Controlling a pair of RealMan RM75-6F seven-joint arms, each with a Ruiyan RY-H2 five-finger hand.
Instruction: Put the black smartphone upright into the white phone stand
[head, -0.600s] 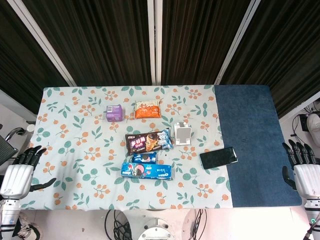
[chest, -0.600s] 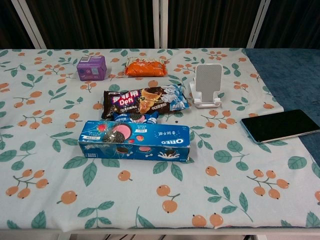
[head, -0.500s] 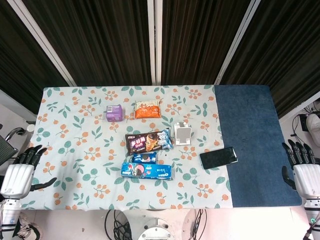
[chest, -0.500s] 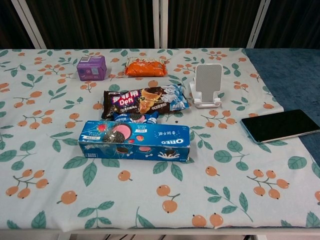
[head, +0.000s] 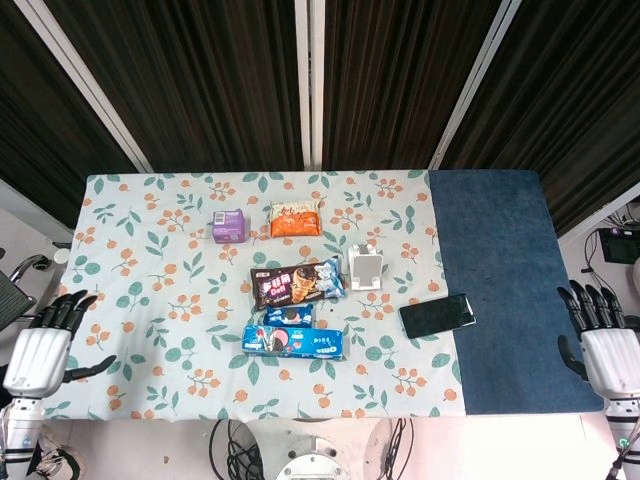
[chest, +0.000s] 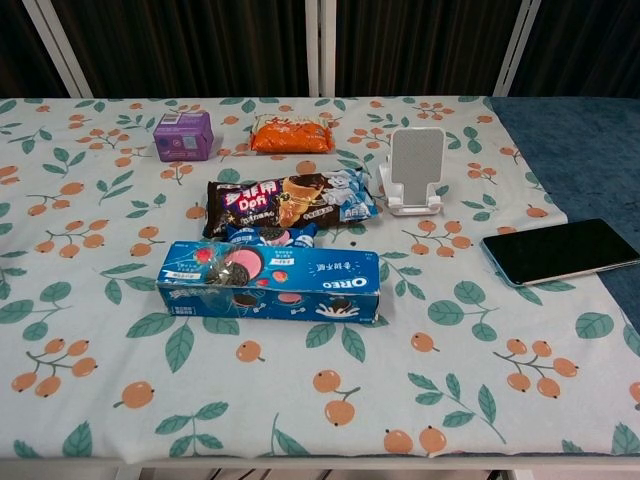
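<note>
The black smartphone (head: 437, 316) lies flat and face up on the worktop (head: 140, 230), at the seam between the floral cloth and the blue mat, near the white phone stand (head: 367, 269) but apart from it, exactly as half a second ago, so the task is not yet begun. Only the hands have shifted slightly (a small drift inward at the worktop's near corners): the left hand (head: 42, 345) and right hand (head: 598, 345) both hang with fingers spread, holding nothing. The chest view shows neither hand, and their arms are cut off by the frame.
</note>
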